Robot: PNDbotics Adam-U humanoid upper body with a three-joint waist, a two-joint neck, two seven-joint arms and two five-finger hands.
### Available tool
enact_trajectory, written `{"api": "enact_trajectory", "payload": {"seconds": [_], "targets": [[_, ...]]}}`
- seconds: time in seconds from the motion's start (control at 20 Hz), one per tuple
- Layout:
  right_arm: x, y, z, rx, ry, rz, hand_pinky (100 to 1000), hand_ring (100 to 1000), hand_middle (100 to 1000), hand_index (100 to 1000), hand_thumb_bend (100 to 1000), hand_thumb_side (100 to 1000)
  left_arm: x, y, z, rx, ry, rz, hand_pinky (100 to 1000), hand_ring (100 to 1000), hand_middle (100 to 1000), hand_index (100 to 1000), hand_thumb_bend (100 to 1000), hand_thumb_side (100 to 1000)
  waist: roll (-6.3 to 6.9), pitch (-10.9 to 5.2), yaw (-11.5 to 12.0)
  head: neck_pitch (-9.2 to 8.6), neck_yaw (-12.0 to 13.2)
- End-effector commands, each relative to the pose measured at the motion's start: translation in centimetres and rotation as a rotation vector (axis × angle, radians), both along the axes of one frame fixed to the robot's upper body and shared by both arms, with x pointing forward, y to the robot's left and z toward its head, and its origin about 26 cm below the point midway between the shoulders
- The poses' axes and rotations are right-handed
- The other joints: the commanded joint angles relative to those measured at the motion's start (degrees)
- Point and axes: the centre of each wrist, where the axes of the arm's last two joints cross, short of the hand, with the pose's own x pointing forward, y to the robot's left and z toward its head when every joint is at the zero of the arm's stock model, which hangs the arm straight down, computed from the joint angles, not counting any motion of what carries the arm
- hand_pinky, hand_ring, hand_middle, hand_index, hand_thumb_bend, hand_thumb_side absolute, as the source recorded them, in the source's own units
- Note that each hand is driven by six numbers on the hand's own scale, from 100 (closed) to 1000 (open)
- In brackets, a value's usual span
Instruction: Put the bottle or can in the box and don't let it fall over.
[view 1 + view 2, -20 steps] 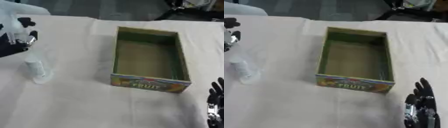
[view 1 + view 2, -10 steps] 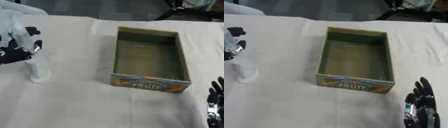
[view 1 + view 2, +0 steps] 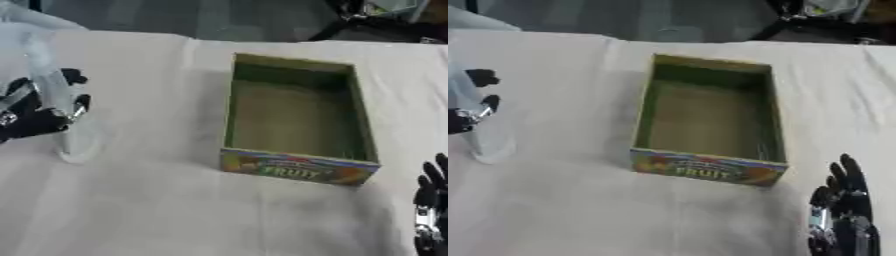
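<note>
We are looking down at a table (image 3: 157, 215) draped in pale cloth. An open cardboard box (image 3: 297, 120), green inside and printed with the word FRUIT on its near wall, is sitting empty near the middle. Well to its left, a clear bottle (image 3: 66, 115) is standing upright on the cloth, close to the left edge of the view. Our left robot hand (image 3: 39, 112) is closing around the middle of the bottle, with dark fingers curling in from the left and fingertips (image 3: 77, 77) showing past its far side. The bottle's base (image 3: 79, 152) is touching the cloth. Our right robot hand (image 3: 842, 220) is resting idle near the lower right corner, fingers straight and pointing up, holding nothing. We judge that the grasp is the step in hand, and that the carrying and placing are not yet done. To do this well, we should be settling the fingers evenly around the bottle's middle before lifting, so it is not tipping in the grip. We should then be lifting straight up until the base is clearing the box's left wall (image 3: 229, 105), carrying it across level, and lowering it onto the flat floor (image 3: 293, 122) away from the walls. The release should come only once the base is sitting flat, since a tall, narrow bottle is likely to topple if nudged.
</note>
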Motion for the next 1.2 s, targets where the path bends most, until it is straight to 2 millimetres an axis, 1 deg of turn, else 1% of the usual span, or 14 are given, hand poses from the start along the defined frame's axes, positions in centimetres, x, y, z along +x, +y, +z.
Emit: {"api": "enact_trajectory", "payload": {"seconds": [0.05, 0.1, 0.25, 0.4, 0.45, 0.6, 0.7, 0.8, 0.85, 0.9, 1.0, 1.05, 1.15, 1.2], "targets": [[-0.1, -0.2, 0.7, -0.003, -0.025, 0.004, 1000, 1000, 1000, 1000, 100, 666, 0.2, 0.7, -0.4, 0.015, 0.015, 0.039, 1000, 1000, 963, 849, 100, 379, 0.01, -0.64, -0.05, -0.67, -0.11], [-0.1, -0.2, 0.7, -0.003, -0.025, 0.004, 1000, 1000, 1000, 1000, 100, 665, 0.2, 0.9, -0.7, 0.009, 0.02, 0.047, 1000, 1000, 964, 849, 100, 379, -0.01, -0.63, -0.06, -0.7, -0.11], [0.0, -0.2, 0.7, -0.002, -0.025, 0.005, 1000, 1000, 1000, 1000, 100, 665, 0.4, 1.2, -1.2, -0.003, 0.021, 0.064, 1000, 1000, 973, 852, 100, 336, -0.06, -0.57, -0.12, -0.85, -0.11], [0.0, -0.2, 0.7, -0.002, -0.025, 0.006, 1000, 1000, 1000, 1000, 100, 665, 0.6, 1.4, -1.7, -0.017, 0.022, 0.067, 1000, 1000, 952, 847, 100, 317, -0.09, -0.52, -0.18, -1.13, -0.03], [0.0, -0.1, 0.7, -0.001, -0.025, 0.006, 1000, 1000, 1000, 1000, 100, 665, 0.7, 1.4, -1.9, -0.023, 0.025, 0.069, 1000, 1000, 915, 839, 100, 282, -0.1, -0.52, -0.2, -1.26, 0.02], [0.0, -0.2, 0.7, 0.0, -0.026, 0.007, 1000, 1000, 1000, 1000, 100, 666, 1.0, 1.5, -2.4, -0.035, 0.026, 0.071, 1000, 1000, 886, 824, 100, 282, -0.12, -0.52, -0.26, -1.56, 0.11], [0.0, -0.2, 0.7, 0.0, -0.026, 0.008, 1000, 1000, 1000, 1000, 100, 666, 1.1, 1.5, -2.7, -0.044, 0.027, 0.082, 1000, 1000, 840, 789, 100, 282, -0.11, -0.52, -0.29, -1.66, 0.14], [0.0, -0.2, 0.7, 0.001, -0.027, 0.009, 1000, 1000, 1000, 1000, 100, 666, 1.2, 1.5, -3.0, -0.068, 0.024, 0.091, 1000, 1000, 787, 728, 100, 298, -0.11, -0.52, -0.32, -1.72, 0.15], [0.0, -0.2, 0.7, 0.002, -0.027, 0.009, 1000, 1000, 1000, 1000, 100, 666, 1.3, 1.5, -3.1, -0.084, 0.021, 0.093, 1000, 1000, 756, 683, 100, 324, -0.12, -0.51, -0.33, -1.75, 0.15], [0.0, -0.2, 0.7, 0.002, -0.028, 0.009, 1000, 1000, 1000, 1000, 100, 666, 1.3, 1.4, -3.3, -0.102, 0.015, 0.094, 1000, 1000, 746, 672, 100, 336, -0.13, -0.51, -0.35, -1.77, 0.16], [0.0, -0.2, 0.8, 0.003, -0.028, 0.01, 1000, 1000, 1000, 1000, 100, 666, 1.4, 1.4, -3.5, -0.141, -0.001, 0.099, 1000, 1000, 697, 616, 100, 371, -0.15, -0.49, -0.35, -1.77, 0.2], [0.0, -0.2, 0.8, 0.003, -0.028, 0.01, 1000, 1000, 1000, 1000, 100, 666, 1.5, 1.5, -3.7, -0.157, -0.013, 0.108, 1000, 1000, 637, 550, 100, 398, -0.16, -0.49, -0.35, -1.77, 0.22], [0.0, -0.2, 0.8, 0.004, -0.028, 0.011, 1000, 1000, 1000, 1000, 100, 666, 1.6, 1.5, -3.8, -0.178, -0.041, 0.133, 1000, 1000, 573, 473, 100, 429, -0.18, -0.48, -0.36, -1.75, 0.26], [0.0, -0.2, 0.7, 0.004, -0.028, 0.012, 1000, 1000, 1000, 1000, 100, 666, 1.7, 1.5, -3.9, -0.184, -0.055, 0.143, 1000, 1000, 556, 454, 100, 440, -0.17, -0.48, -0.37, -1.74, 0.28]]}}
